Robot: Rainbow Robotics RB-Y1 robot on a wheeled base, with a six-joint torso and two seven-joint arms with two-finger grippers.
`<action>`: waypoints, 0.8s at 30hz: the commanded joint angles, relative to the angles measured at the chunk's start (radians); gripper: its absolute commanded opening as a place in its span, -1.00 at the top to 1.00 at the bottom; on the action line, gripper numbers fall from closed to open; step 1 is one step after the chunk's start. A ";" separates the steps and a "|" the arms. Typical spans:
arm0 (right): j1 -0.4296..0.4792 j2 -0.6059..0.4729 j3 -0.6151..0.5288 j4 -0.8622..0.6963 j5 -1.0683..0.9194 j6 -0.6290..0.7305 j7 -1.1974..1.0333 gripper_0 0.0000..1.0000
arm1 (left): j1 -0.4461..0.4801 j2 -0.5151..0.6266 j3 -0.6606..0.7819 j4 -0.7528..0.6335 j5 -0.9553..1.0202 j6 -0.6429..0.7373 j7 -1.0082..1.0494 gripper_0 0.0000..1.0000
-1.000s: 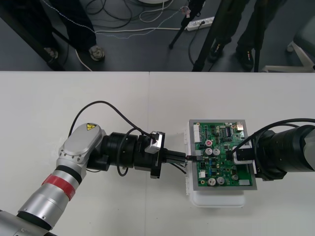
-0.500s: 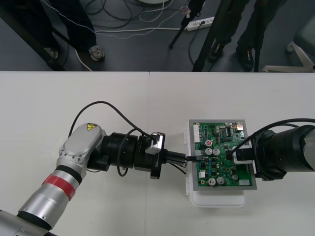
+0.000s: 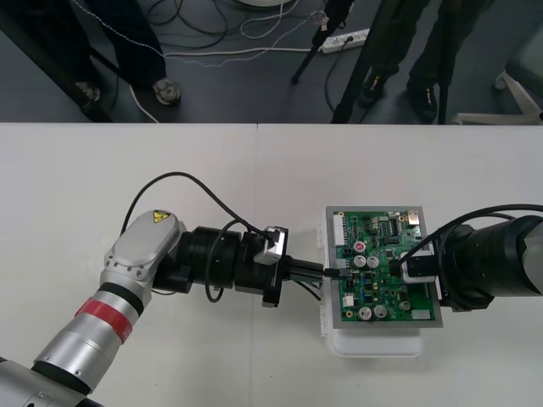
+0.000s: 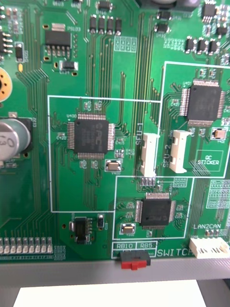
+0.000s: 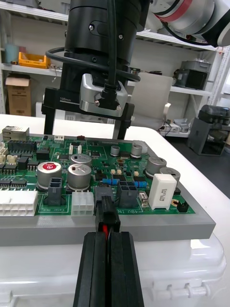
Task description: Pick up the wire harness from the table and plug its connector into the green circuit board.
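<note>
Front view: the left gripper (image 3: pixel 321 271) reaches across the table (image 3: pixel 170 170) from the left, and its tips are at the left edge of the green circuit board (image 3: pixel 382 254). The board sits on a white base (image 3: pixel 373 346). The wire harness (image 3: pixel 332 273) is held in those tips, right at the board's edge. The right gripper (image 3: pixel 405 270) hangs over the right side of the board. Right wrist view: the camera looks straight down on the green circuit board (image 4: pixel 57 144), with 2 white sockets (image 4: pixel 148 153) side by side and black chips around them. Left wrist view: the left gripper (image 5: pixel 108 236) has its 2 black fingers (image 5: pixel 122 268) pressed together on the harness's wires, just behind the black plug (image 5: pixel 106 218), and a red wire shows between them. The plug's front end touches a black socket (image 5: pixel 103 194) on the board's near edge, but I cannot tell if it is pushed all the way in. Across the board stands the right gripper (image 5: pixel 85 134), its 2 fingers wide apart and holding nothing.
</note>
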 commanded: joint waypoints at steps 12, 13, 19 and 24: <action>-0.024 0.012 0.013 -0.021 0.009 0.002 -0.049 -1.00 | -0.039 -0.063 -0.031 -0.007 0.012 0.048 -0.064 1.00; -0.024 0.012 0.013 -0.022 0.009 0.002 -0.049 -1.00 | -0.039 -0.063 -0.032 -0.007 0.012 0.048 -0.064 1.00; -0.024 0.012 0.013 -0.022 0.011 0.002 -0.049 -1.00 | -0.039 -0.062 -0.032 -0.007 0.012 0.048 -0.064 1.00; -0.024 0.012 0.013 -0.021 0.012 0.002 -0.047 -1.00 | -0.039 -0.059 -0.031 -0.007 0.014 0.048 -0.061 1.00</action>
